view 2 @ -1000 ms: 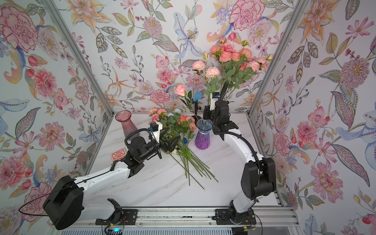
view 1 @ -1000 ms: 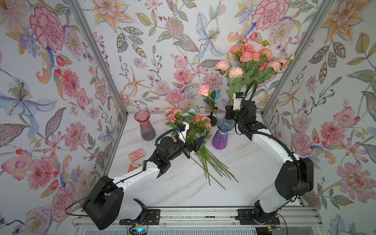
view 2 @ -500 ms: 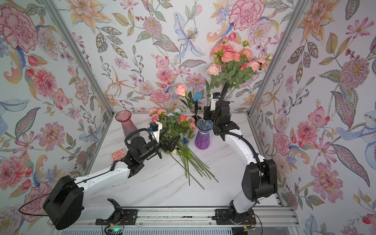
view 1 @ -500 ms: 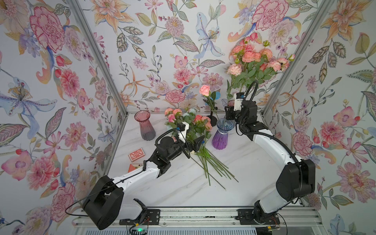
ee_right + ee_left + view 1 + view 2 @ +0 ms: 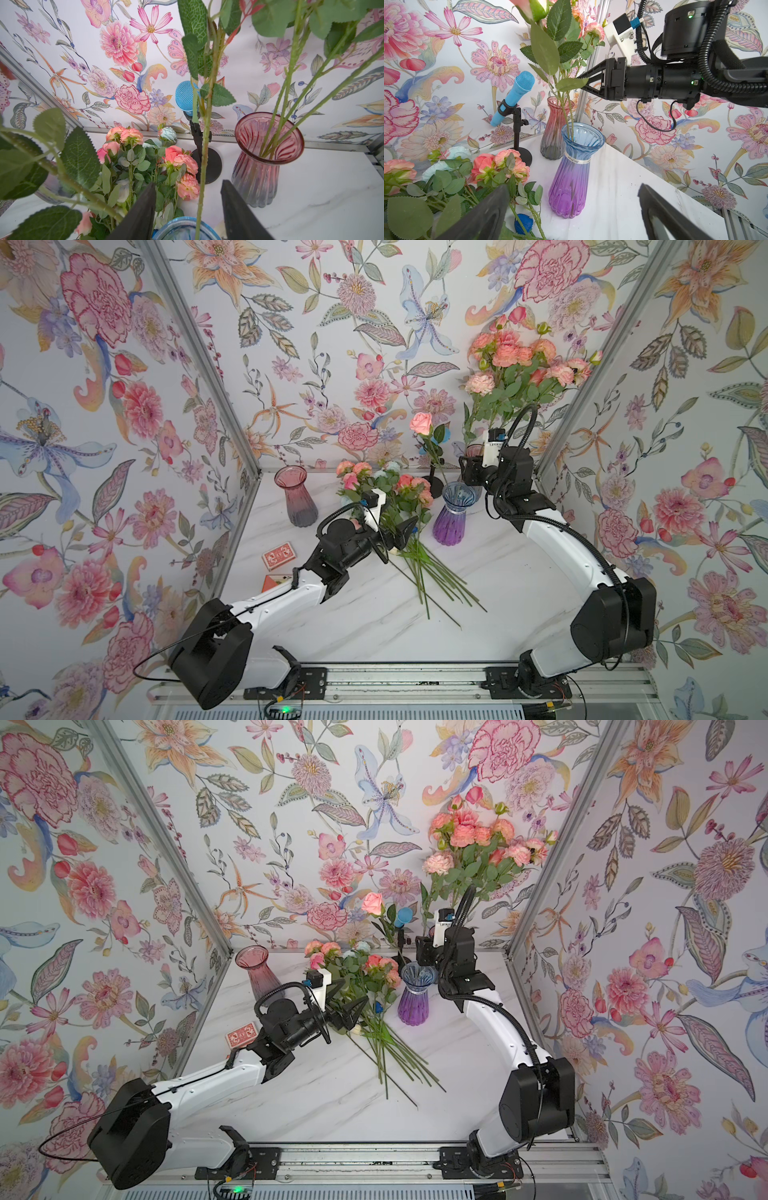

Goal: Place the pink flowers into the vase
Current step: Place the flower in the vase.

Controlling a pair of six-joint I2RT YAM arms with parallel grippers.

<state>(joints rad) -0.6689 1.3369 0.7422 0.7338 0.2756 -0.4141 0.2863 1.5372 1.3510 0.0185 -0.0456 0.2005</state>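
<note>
Pink rose stem [image 5: 205, 145], in the blue vase [image 5: 185, 227], stands ungripped inside the part-open right tool [image 5: 188, 182].

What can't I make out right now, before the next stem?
- Rose stem, its foot: cut off by the right wrist view's edge, and dim through the blue-purple vase in the left wrist view.
- Orange card: in a top view, mostly under the left arm.
- Lying bunch: in both top views, leaves hide which stem carries which bloom.
- Blue round thing: left wrist view, half behind leaves.
</note>
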